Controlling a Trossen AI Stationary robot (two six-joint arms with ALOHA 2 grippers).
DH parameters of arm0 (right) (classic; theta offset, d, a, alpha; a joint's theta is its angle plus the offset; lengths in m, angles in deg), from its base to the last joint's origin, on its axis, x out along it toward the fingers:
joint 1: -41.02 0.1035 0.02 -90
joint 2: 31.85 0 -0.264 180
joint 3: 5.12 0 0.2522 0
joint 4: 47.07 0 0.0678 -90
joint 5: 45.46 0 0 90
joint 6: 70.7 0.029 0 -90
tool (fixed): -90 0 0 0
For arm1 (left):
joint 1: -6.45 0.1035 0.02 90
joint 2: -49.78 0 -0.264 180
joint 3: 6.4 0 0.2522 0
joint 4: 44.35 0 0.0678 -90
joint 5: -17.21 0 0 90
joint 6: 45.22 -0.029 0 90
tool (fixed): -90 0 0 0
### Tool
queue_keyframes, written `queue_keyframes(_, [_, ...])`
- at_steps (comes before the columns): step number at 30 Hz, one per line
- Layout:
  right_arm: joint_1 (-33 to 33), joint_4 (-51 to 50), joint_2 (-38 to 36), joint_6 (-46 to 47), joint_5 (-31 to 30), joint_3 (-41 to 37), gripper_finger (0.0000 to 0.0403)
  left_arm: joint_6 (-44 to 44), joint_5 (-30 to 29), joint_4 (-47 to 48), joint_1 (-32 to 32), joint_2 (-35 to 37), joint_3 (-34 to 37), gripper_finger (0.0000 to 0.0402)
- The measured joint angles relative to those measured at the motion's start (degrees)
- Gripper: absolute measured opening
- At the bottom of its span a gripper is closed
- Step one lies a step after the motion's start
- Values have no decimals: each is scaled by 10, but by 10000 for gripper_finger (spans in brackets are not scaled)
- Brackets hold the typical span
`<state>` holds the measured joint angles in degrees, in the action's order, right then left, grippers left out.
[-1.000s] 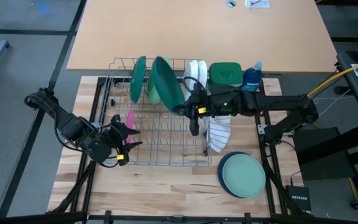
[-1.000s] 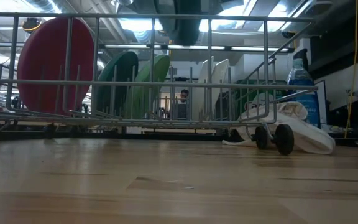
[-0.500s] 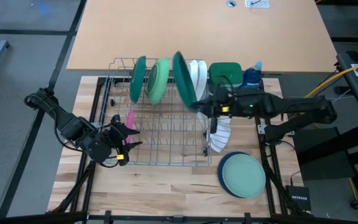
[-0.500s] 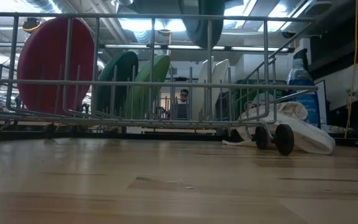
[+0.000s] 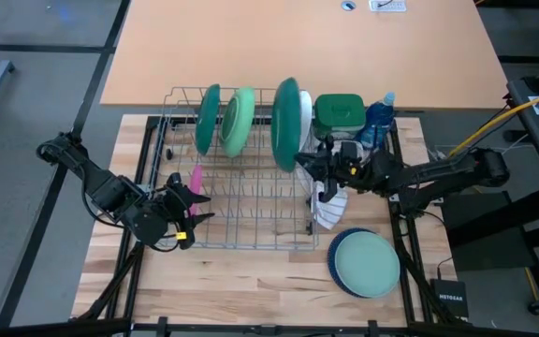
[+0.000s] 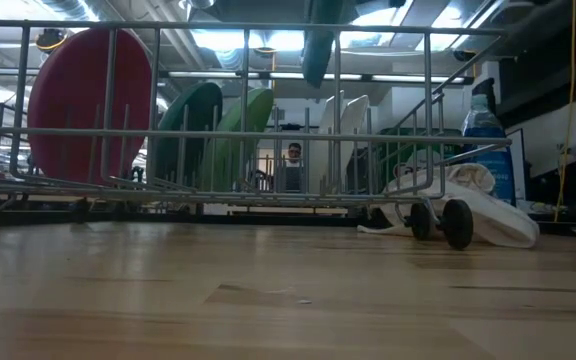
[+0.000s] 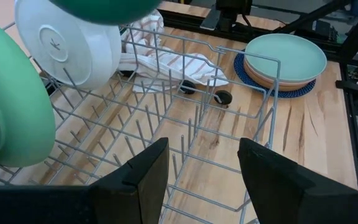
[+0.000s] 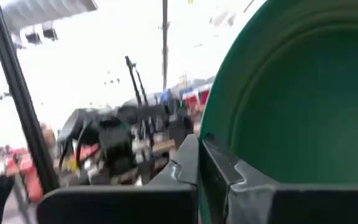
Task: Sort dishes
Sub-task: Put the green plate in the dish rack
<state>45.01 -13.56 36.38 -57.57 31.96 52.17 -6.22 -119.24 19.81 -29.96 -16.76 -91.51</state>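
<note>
A wire dish rack (image 5: 237, 201) holds a dark green plate (image 5: 210, 117), a light green plate (image 5: 237, 120) and white plates (image 5: 304, 112), all standing on edge between its tines. A pink plate (image 5: 196, 178) stands on edge at its left side. My right gripper (image 5: 312, 166) is shut on another dark green plate (image 5: 286, 122), next to the white plates. In the low view this plate (image 6: 320, 40) is at the rack's top rail. My left gripper (image 7: 202, 174) is open and empty beside the pink plate. My right gripper pinches the dark green plate's rim (image 8: 219, 134) between its two fingers, at the plate's near end in the high view (image 5: 290, 161). The fingers come about level from the table's right. The plate stands upright on edge, lifted over the rack's tines.
A green lidded tub (image 5: 339, 110) and a blue spray bottle (image 5: 379, 114) stand behind the rack's right end. A striped cloth (image 5: 330, 201) lies at the rack's right side. A stack of plates, pale teal on top (image 5: 365, 262), sits at the near right.
My right gripper has carried the dark green plate toward the table's right, from beside the light green plate to beside the white plates. The plate has turned from tilted, with its face showing, to upright and edge-on.
</note>
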Motion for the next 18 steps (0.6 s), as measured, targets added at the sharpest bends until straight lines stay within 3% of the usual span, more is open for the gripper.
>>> queue_keyframes(10, [-32,183,94,58,2,-27,5,0,0,0,0,0,0,184])
queue_keyframes(14, [-48,263,137,75,32,-27,5,0,0,0,0,0,0,184])
queue_keyframes(18, [-67,275,161,105,31,-27,5,0,0,0,0,0,0,184])
